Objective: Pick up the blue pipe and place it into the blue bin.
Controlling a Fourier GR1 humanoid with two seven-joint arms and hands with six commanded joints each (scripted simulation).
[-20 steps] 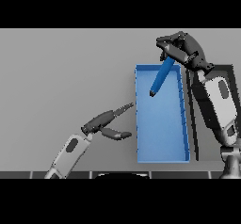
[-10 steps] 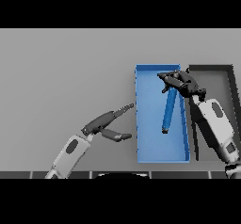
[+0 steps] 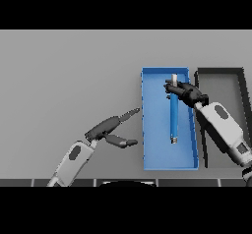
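Observation:
The blue pipe point(image 3: 173, 117) is held lengthwise inside the blue bin point(image 3: 152, 130), right of its middle, grey tip toward the far wall. My right hand point(image 3: 187, 92) grips the pipe's upper part, fingers curled round it. My left hand point(image 3: 105, 127) rests open over the table to the left of the bin, fingers pointing at the bin's left wall.
A black bin point(image 3: 220, 71) stands right beside the blue bin, on its right; my right forearm crosses over the shared edge. Bare grey table stretches to the left and far side.
The right hand came down and toward me with the pipe. The pipe went from hanging tilted to being held lengthwise low in the blue bin, and the fingers stayed closed. The left hand stayed put.

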